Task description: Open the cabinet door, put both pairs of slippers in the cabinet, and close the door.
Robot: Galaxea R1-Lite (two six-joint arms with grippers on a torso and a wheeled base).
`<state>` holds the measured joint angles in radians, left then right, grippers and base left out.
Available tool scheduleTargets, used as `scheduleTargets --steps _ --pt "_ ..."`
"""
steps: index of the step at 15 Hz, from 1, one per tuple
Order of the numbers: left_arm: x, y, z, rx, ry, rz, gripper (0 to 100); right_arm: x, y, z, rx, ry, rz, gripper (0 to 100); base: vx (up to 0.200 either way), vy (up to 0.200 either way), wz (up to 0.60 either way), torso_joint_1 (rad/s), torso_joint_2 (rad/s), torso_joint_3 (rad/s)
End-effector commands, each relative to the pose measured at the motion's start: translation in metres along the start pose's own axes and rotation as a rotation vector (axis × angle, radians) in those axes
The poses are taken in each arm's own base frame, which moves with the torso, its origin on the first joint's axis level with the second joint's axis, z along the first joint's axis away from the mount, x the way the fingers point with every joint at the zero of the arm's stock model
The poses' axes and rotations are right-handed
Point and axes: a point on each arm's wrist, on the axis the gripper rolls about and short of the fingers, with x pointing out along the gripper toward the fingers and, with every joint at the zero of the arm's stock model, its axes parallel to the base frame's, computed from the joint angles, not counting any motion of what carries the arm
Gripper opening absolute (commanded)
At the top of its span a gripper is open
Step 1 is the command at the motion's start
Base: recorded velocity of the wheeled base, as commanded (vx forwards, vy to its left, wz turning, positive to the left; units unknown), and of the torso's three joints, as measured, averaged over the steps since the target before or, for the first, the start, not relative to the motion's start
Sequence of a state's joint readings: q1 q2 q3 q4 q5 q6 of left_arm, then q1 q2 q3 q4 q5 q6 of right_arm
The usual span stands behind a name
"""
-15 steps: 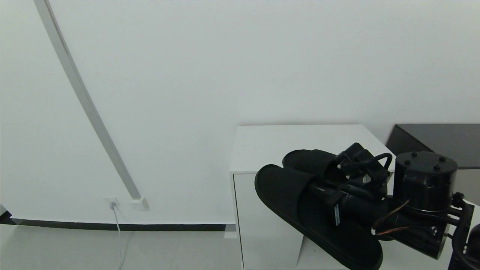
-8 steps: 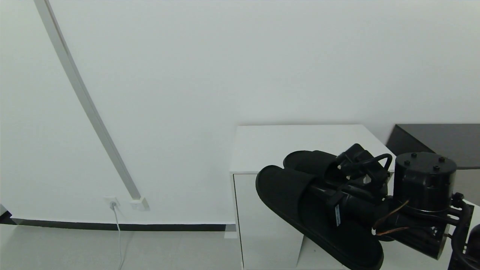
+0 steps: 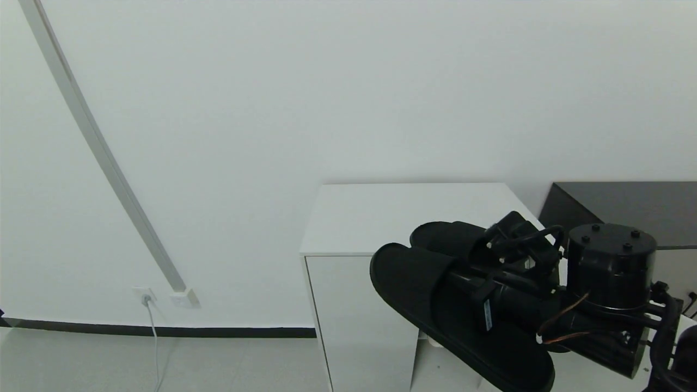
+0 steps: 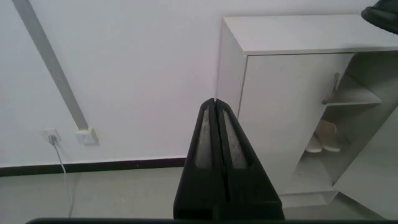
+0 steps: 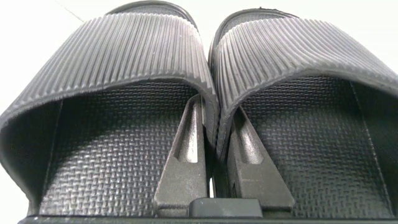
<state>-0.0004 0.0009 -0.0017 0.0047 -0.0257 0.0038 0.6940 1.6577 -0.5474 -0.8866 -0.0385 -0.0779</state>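
Note:
A pair of black slippers (image 3: 422,275) hangs in the air in front of the white cabinet (image 3: 403,215), toes pointing left. My right gripper (image 3: 482,261) is shut on them, one finger inside each slipper, pinching the two inner walls (image 5: 211,118) together. In the left wrist view the cabinet (image 4: 292,34) has its left door (image 4: 283,118) closed and its right side open, with a pale pair of slippers (image 4: 326,138) on a lower shelf. My left gripper (image 4: 215,134) is low and left of the cabinet, shut with nothing between its fingers.
A dark table (image 3: 626,204) stands right of the cabinet. A wall socket with a cable (image 3: 146,298) and a slanted conduit strip (image 3: 98,147) are on the white wall to the left. Bare grey floor (image 3: 163,359) lies left of the cabinet.
I have moved a little to the right, so cabinet, wall strip and socket sit farther left in the picture. The right gripper still holds the black slippers the same way.

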Motion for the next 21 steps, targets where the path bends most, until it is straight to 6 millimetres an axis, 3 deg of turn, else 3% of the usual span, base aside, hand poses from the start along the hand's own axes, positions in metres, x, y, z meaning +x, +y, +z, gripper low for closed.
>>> scheduleTargets --steps 1,11,21 --pt "0.0001 0.0000 0.0000 0.001 0.001 0.000 0 0.0006 -0.0001 -0.0012 0.000 0.005 -0.002 0 0.000 -0.200 0.00 0.007 0.01 0.002" --pt "0.0001 0.0000 0.0000 0.001 0.001 0.000 0 -0.0016 -0.0001 -0.0060 -0.002 0.019 0.003 0 0.000 -0.200 0.00 0.002 0.00 0.001" --pt "0.0001 0.0000 0.0000 -0.001 0.001 0.000 0 -0.0025 -0.0001 -0.0072 -0.007 0.022 0.003 0 0.000 0.000 0.00 0.000 0.00 0.000"
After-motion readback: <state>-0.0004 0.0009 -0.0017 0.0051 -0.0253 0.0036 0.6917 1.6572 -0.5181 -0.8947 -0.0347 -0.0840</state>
